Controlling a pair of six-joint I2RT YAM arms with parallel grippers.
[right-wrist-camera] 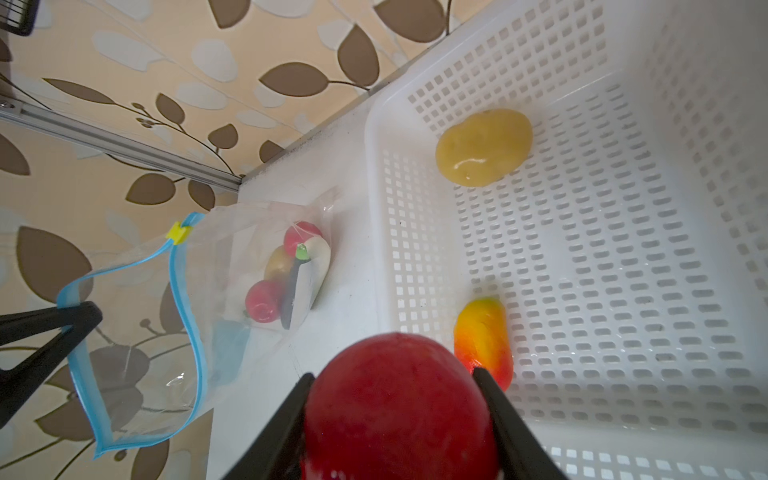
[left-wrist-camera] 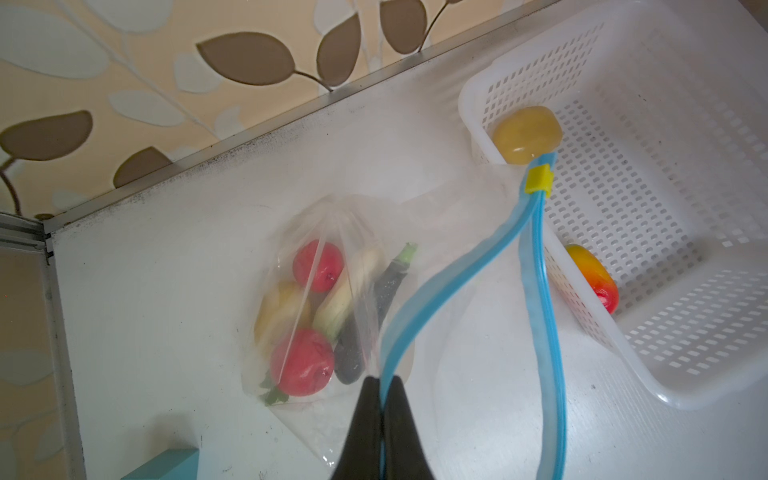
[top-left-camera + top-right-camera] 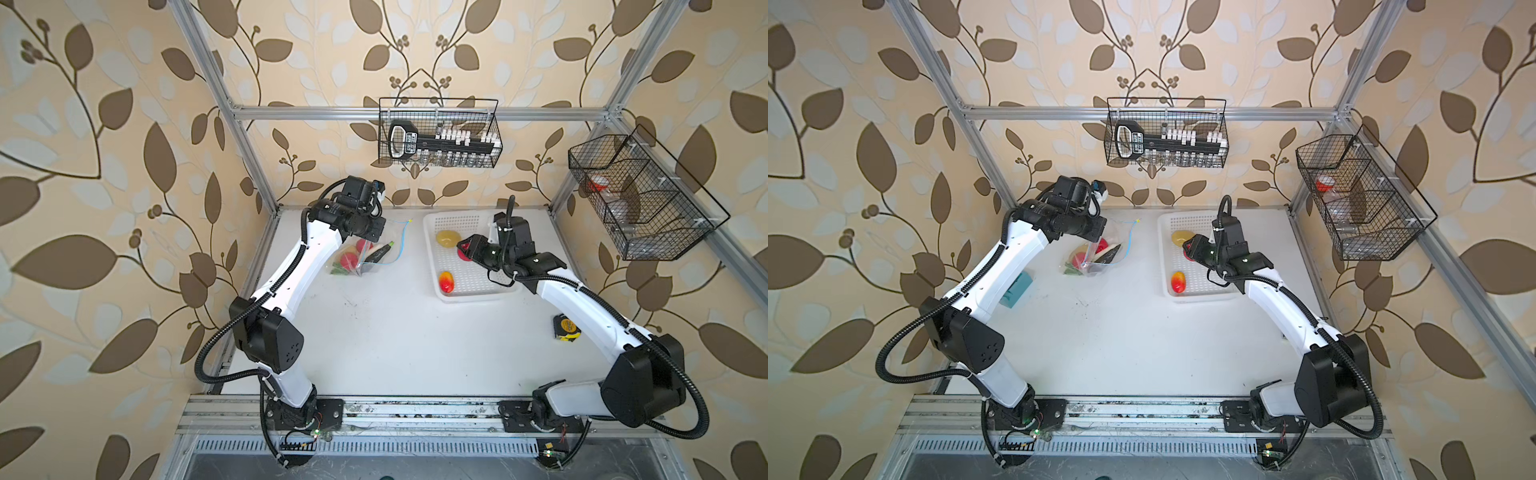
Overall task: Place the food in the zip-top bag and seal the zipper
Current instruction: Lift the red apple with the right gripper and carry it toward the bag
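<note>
I see left tool pinched on the zipper, zip-top bag mouth open; right tool grips red tomato over white basket.

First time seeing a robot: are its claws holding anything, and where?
Left gripper pinches the blue zipper of the bag, on one lip of its open mouth. Right gripper clamps a red tomato by its sides.
</note>
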